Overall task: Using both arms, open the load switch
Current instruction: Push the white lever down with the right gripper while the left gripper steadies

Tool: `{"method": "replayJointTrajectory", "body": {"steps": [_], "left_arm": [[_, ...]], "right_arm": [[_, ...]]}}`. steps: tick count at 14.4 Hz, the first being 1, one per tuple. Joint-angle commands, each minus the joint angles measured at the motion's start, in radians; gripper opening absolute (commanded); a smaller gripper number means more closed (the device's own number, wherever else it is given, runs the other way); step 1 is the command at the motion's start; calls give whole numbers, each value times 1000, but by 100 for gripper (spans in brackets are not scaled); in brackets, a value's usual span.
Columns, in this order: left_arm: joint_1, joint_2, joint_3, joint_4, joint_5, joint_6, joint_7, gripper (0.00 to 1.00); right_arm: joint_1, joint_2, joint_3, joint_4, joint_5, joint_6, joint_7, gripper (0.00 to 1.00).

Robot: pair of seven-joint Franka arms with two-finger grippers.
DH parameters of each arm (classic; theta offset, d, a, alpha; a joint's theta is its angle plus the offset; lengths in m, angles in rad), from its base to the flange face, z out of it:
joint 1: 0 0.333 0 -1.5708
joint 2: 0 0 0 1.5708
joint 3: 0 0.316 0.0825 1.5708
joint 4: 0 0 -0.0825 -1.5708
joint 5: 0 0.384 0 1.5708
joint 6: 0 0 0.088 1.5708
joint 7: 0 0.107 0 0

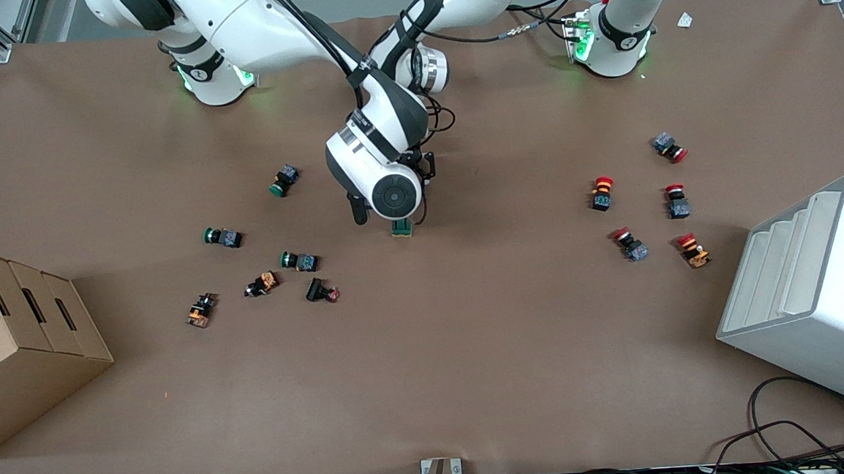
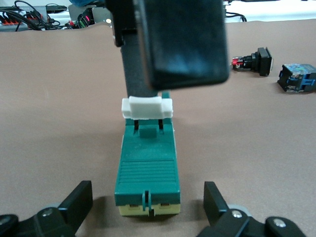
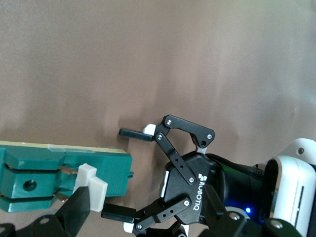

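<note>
Your load switch (image 2: 147,170) lies flat on the table (image 1: 473,351), mid-table, under both wrists — its white lever (image 2: 146,107) raised at one end. The left hand (image 2: 148,210) sits low at the switch's other end, fingers spread to either side and not touching it. The right hand (image 3: 81,207) is above the switch, not touching it, but you cannot tell its spread.
</note>
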Motion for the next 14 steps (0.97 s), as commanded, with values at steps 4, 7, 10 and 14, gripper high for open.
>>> {"method": "replayJointTrajectory", "body": {"steps": [4, 7, 10, 14], "left_arm": [[-8, 31, 3, -5, 8, 4, -17, 99], [-8, 31, 3, -4, 8, 4, -17, 99], [-8, 31, 3, -4, 8, 4, -17, 99], [-8, 31, 3, -4, 8, 4, -17, 99]], "right_arm": [[19, 26, -1, -13, 0, 20, 14, 100], [19, 33, -1, -13, -3, 20, 14, 100], [7, 26, -4, -7, -9, 11, 5, 100], [-74, -23, -10, 1, -136, -7, -235, 100]]}}
